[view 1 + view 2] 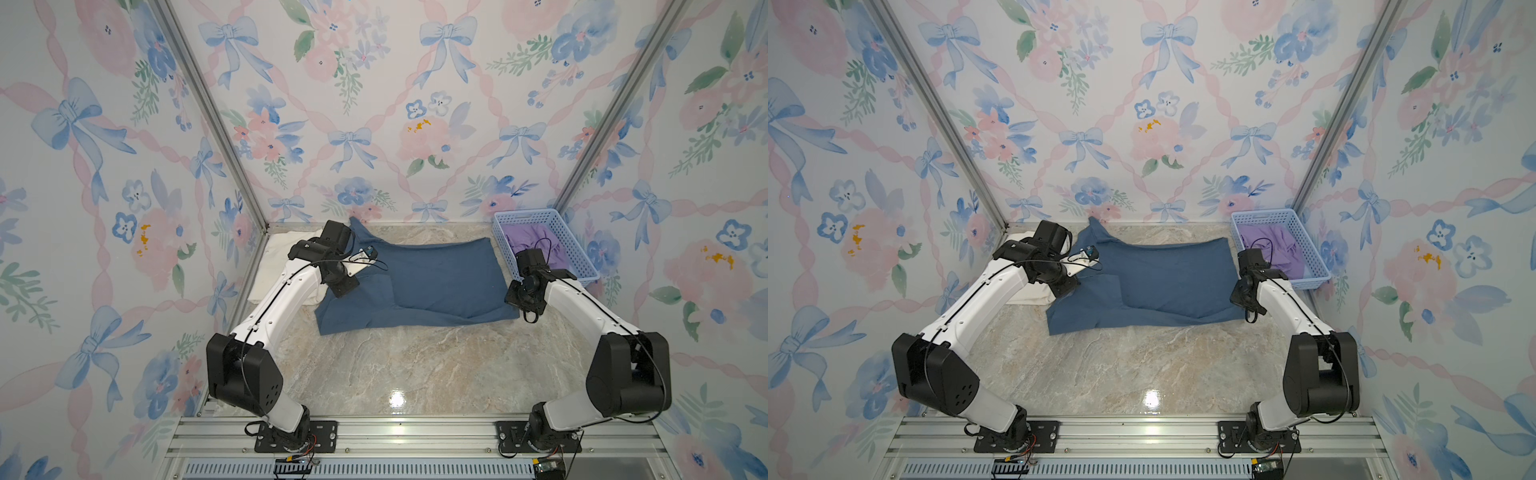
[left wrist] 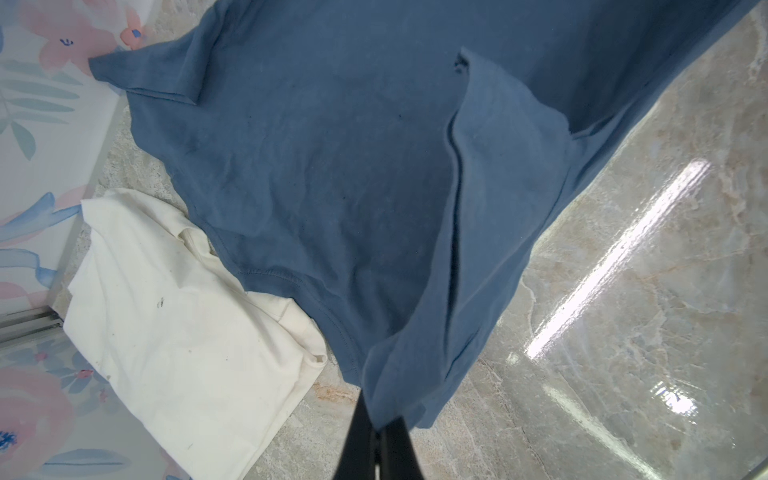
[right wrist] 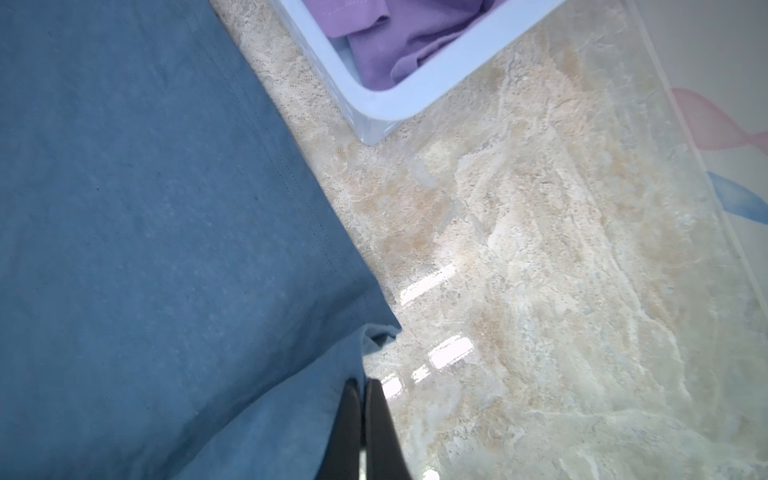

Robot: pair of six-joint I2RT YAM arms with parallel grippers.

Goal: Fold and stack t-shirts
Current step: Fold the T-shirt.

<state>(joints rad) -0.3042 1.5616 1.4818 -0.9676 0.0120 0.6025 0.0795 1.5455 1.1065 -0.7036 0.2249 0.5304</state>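
Left wrist view shows the left gripper [image 2: 376, 428] with its fingers pressed together, pinching a bunch of the blue t-shirt [image 2: 332, 166] at its left end. The right gripper [image 3: 361, 386] pinches the shirt's near right corner the same way.

The blue shirt lies spread across the far middle of the table [image 1: 395, 357]. Its left end lies partly over the folded white t-shirt [image 2: 187, 332] in the far left corner. A basket [image 1: 540, 216] with purple cloth [image 1: 536, 245] sits far right, just beside the shirt.

I think the step is to fold the blue shirt. Lift both ends together, at the same height. Keep the cloth pulled flat between them, but do not tug hard. Keep away from the basket, and do not drag the white shirt along.
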